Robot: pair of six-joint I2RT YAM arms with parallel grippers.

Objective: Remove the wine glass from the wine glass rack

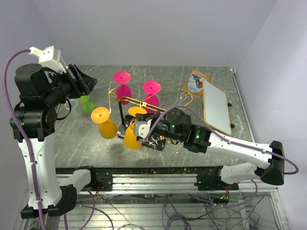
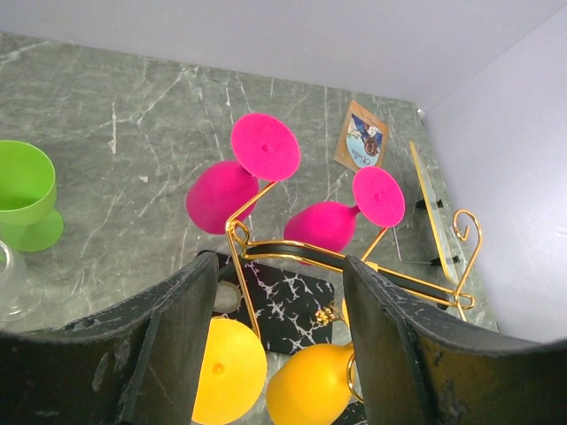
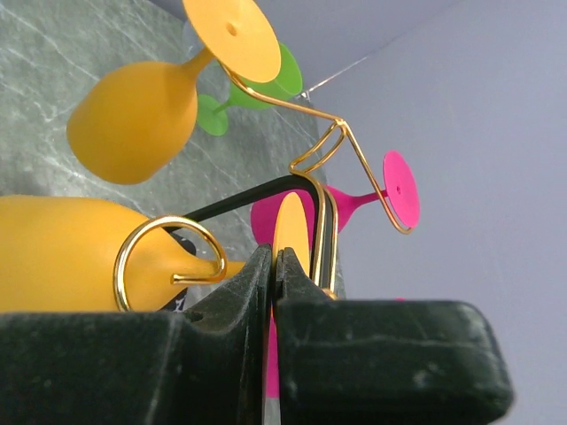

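Observation:
The wine glass rack (image 1: 144, 103) stands mid-table on its black patterned base (image 1: 156, 143), gold arms spread. Two orange wine glasses hang at its near side, two pink ones (image 1: 123, 91) at the far side. My right gripper (image 1: 137, 122) is shut on the thin foot (image 3: 292, 226) of the nearer orange wine glass (image 1: 132, 138). That glass's stem sits in a gold curl hook (image 3: 159, 226) and its bowl (image 3: 62, 252) lies to the left. My left gripper (image 2: 279, 336) hovers open, high at the left of the rack (image 2: 292, 252), holding nothing.
The second orange glass (image 1: 106, 128) hangs left of the held one. A green glass (image 1: 87, 104) stands on the table under the left arm. A gold-framed white board (image 1: 216, 106) and a printed card (image 1: 195, 82) are at the back right.

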